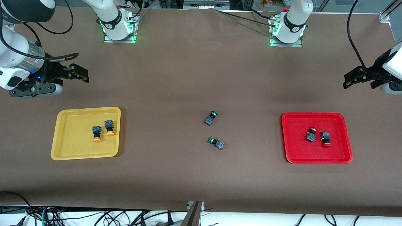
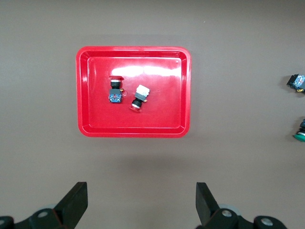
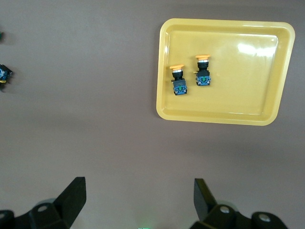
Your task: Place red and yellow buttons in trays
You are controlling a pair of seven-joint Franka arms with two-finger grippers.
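Note:
Two yellow-capped buttons lie in the yellow tray. Two red-capped buttons lie in the red tray. My right gripper is open and empty, up over bare table at the right arm's end. My left gripper is open and empty over bare table at the left arm's end. The left wrist view shows its gripper, the red tray and both red buttons. The right wrist view shows its gripper, the yellow tray and both yellow buttons.
Two green-capped buttons lie on their sides on the brown table midway between the trays. They also show at the edge of the left wrist view. The arm bases stand along the table's back edge.

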